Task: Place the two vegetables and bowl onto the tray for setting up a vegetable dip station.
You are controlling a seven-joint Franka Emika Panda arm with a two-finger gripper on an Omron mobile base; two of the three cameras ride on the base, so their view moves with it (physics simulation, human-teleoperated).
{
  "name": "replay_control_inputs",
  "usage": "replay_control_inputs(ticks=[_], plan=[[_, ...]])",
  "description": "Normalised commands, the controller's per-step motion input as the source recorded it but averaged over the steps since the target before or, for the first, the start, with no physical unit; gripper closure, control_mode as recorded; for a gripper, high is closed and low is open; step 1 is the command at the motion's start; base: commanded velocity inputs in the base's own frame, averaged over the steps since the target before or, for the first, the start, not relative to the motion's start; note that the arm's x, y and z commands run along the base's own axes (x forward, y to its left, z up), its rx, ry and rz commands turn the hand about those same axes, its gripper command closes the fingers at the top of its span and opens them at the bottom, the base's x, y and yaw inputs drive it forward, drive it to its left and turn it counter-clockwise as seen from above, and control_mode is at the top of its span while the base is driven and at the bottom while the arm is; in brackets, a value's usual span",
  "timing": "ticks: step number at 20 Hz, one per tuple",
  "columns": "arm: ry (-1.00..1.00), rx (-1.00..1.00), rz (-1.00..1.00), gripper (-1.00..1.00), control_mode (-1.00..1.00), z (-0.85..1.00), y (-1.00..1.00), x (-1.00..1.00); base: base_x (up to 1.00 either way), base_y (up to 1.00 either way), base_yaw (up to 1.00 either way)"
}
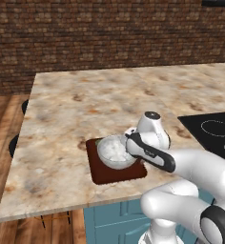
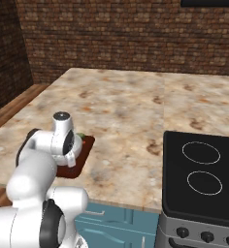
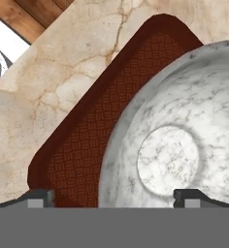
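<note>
The bowl [image 1: 115,151] is seen standing upright, mouth up, on the tray [image 1: 101,174], which lies flat on the marbled surface [image 1: 76,109] near its front edge, to the left of the black cooktop [image 1: 218,132]. The tray's long axis is set roughly at right angles to that front edge, and a green tip, taken to be the cucumber [image 2: 80,136], is glimpsed at the tray's far side. The gripper [image 3: 114,196] is held just above the bowl's rim, jaws spread wide and gripping nothing.

Bowl [image 3: 184,126] marbled, glossy; tray [image 3: 97,121] matt, cross-hatch textured; counter [image 1: 86,105] polished stone.
</note>
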Motion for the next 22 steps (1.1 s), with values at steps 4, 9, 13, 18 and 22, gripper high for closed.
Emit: replay_control_inputs(ticks=[4, 9, 13, 18, 22], plan=[[0.0, 0.0, 0.0, -1.0, -1.0, 0.43, -0.15, -0.1, 0.0, 0.0, 0.0], [0.0, 0.0, 0.0, -1.0, -1.0, 0.47, -0.14, -0.31, 0.0, 0.0, 0.0], [0.0, 0.0, 0.0, -1.0, -1.0, 0.3, -0.15, -0.61, 0.0, 0.0, 0.0], [0.0, 0.0, 0.0, -1.0, -1.0, 0.25, -0.15, -0.72, 0.0, 0.0, 0.0], [0.0, 0.0, 0.0, -1.0, -1.0, 0.37, -0.07, -0.86, 0.0, 0.0, 0.0]])
